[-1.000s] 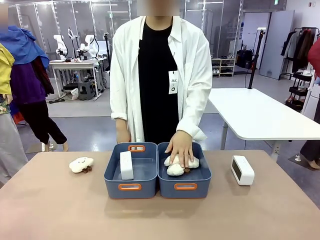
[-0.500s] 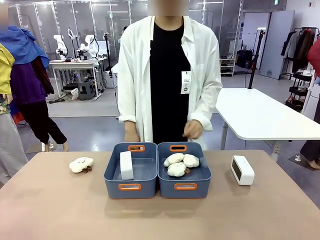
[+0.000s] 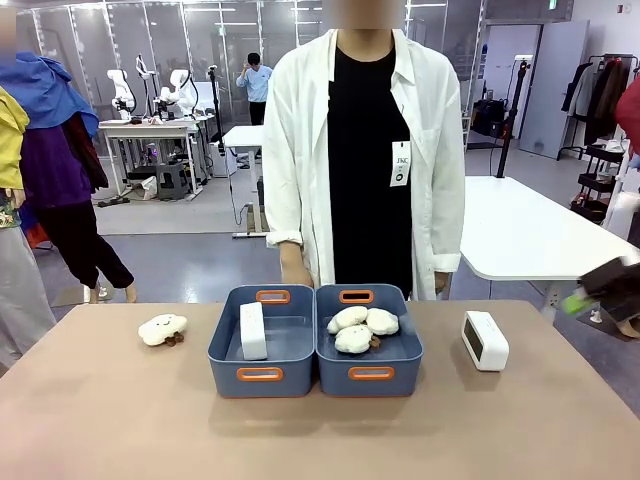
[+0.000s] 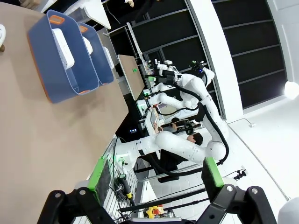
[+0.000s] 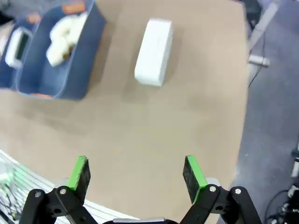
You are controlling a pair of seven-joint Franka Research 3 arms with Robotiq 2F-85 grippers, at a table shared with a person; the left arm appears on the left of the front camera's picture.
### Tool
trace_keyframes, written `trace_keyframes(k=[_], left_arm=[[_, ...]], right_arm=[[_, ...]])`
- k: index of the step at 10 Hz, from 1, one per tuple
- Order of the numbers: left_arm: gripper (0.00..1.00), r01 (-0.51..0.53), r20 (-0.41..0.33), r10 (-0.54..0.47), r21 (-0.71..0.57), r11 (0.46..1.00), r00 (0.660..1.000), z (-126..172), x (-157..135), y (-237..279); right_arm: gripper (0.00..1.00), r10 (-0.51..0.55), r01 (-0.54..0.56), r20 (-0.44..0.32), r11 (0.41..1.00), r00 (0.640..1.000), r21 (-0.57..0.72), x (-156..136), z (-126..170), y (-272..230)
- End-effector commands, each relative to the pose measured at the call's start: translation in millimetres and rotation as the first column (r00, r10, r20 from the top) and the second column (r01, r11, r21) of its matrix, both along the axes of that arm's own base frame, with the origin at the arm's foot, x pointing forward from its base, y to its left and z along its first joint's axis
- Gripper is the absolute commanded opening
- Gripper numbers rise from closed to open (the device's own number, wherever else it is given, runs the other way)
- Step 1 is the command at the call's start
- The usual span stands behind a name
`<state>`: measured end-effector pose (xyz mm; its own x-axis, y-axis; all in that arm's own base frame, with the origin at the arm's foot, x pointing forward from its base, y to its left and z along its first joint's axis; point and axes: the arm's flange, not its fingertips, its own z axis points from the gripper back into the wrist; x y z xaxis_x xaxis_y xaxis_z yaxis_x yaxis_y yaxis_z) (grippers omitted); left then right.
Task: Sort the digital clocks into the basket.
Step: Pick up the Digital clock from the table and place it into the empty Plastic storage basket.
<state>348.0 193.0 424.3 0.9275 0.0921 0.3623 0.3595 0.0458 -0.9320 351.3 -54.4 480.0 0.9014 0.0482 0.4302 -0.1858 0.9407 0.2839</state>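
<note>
Person [image 3: 365, 160] has backed off the right bin [image 3: 370, 377] since a second ago: no longer reaching in, now upright, shifted right, arms down at the table's [image 3: 100, 420] far edge. Right gripper [image 3: 590, 290] has come in at the front view's right edge, blurred, past the table corner. Its wrist view shows the pads spread wide with nothing between them, loose clock [image 3: 485, 340] ahead on the tabletop, right of the right bin. Left gripper [image 4: 156, 179] is equally wide and empty, well apart from the bins. Binned clock [image 3: 253, 331] stands on edge in the basket [image 3: 262, 375], unchanged. Three plush toys [image 3: 360, 328] are in the right bin, and a lone plush [image 3: 162, 329] is on the table left of the basket.
</note>
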Motion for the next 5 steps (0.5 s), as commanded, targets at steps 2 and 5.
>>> trace_keyframes(k=[2,5], left_arm=[[1.0,0.005,-0.005,-0.005,0.001,1.0,1.0,4.6,-5.7,-1.0],[1.0,0.005,-0.005,-0.005,0.001,1.0,1.0,4.6,-5.7,-1.0]], right_arm=[[1.0,0.074,-0.097,-0.151,0.984,0.986,-0.15,38.4,-36.5,34.7],[1.0,0.067,-0.079,-0.098,0.989,0.993,-0.125,37.6,-36.9,41.1]])
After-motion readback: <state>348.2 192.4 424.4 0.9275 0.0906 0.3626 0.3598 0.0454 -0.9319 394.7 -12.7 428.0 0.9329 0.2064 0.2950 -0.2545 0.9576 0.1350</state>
